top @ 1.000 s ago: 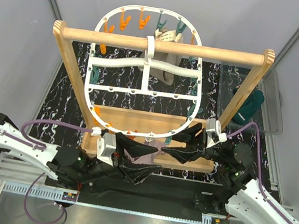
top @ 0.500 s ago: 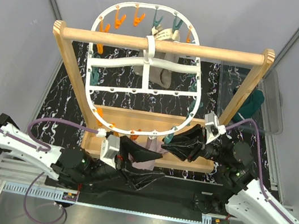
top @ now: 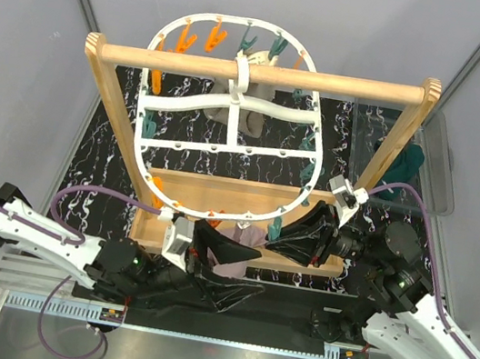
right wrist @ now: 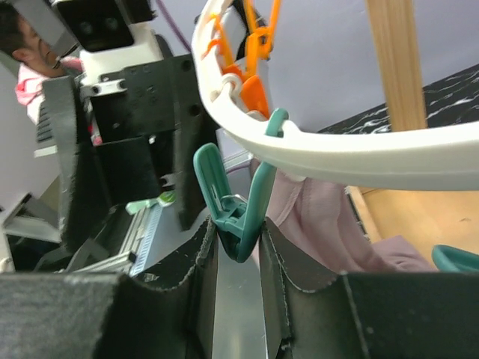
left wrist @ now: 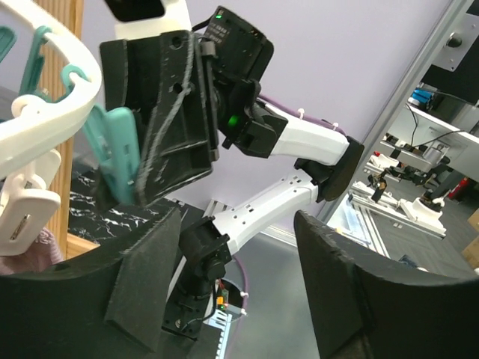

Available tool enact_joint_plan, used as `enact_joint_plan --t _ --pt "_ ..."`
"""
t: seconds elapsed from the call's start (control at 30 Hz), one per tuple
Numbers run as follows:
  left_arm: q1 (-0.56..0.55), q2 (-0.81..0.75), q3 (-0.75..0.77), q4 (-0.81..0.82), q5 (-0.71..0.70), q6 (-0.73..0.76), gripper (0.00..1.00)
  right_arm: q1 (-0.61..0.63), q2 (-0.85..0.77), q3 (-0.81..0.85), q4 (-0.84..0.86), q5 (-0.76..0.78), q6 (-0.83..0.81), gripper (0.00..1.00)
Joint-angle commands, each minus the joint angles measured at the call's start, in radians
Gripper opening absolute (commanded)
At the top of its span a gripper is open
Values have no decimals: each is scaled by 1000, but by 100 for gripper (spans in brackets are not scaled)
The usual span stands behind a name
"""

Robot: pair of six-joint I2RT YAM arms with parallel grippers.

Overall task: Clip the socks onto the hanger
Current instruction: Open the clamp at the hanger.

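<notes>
The white oval hanger [top: 142,159] hangs from the wooden rail, with orange and teal clothespins around its rim. My right gripper [top: 274,233] is at the hanger's near rim [right wrist: 337,153], shut on a teal clothespin [right wrist: 241,217] that dangles there [right wrist: 238,232]. A mauve-pink sock [top: 245,234] hangs just behind that pin [right wrist: 314,224]. My left gripper [top: 257,270] sits below and to the left of the sock; in its wrist view it stands open [left wrist: 236,224] with nothing between the fingers. A dark teal sock [top: 405,166] lies in the bin at the right.
The wooden rail stand [top: 258,74] spans the black marbled mat [top: 107,148], its posts at left and right. A clear bin [top: 442,172] sits beyond the right post. A grey-beige cloth [top: 251,122] hangs from the hanger's far side. The two arms are close together under the near rim.
The right gripper has closed on the teal clothespin and drawn slightly back to the right. The left gripper has opened wider. The hanger has swung, its far rim moving toward the front.
</notes>
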Motion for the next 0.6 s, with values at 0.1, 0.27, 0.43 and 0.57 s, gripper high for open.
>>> enact_joint_plan --t 0.1,0.27,0.43,0.57 --pt "4 -69 -55 149 -68 -96 76 9 17 26 21 -103 55 16" --pt "11 -64 -5 116 -52 -139 78 8 34 20 41 -129 43 15" --pt "12 -23 30 146 -67 -139 79 9 51 46 43 -152 80 13" --pt "12 -18 12 204 -106 -110 84 9 52 74 35 -160 143 13"
